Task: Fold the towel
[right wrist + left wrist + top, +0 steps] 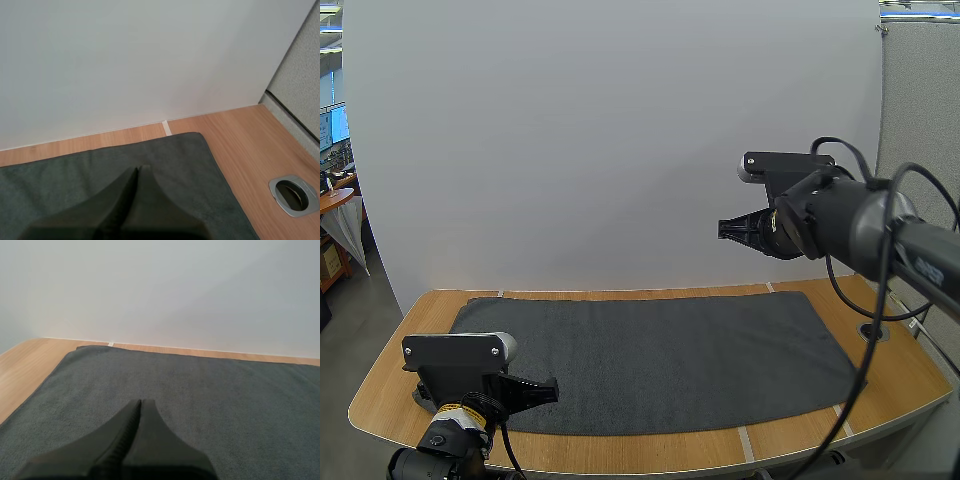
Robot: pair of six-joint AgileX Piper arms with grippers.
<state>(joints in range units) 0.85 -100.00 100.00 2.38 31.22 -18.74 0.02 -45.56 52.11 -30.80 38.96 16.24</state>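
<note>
High view: A dark grey towel (660, 360) lay spread flat on the wooden surface (390, 395), its long side running left to right and covering most of the top. Your left gripper (552, 392) sat low over the towel's near left corner, pointing right, fingers clenched together on nothing. Your right gripper (723, 228) hung well above the towel's far right part, pointing left, fingers likewise pressed together and empty. A metal grommet (873, 331) was set in the surface just beside the towel's right edge. A white panel (610, 140) stood behind the surface.

Left wrist view: Your left gripper (140, 402) showed as one dark wedge, fingers closed, above the towel (210, 400). The towel's far left corner lay near the white panel (160, 285), with bare surface (25, 365) beside its left edge.

Right wrist view: Your right gripper (139, 169) was again a single closed wedge over the towel (75, 175). The towel's far right corner lay close to the white panel (125, 60). The metal grommet (294, 195) sat in the bare surface (240, 135), apart from the towel's edge.
</note>
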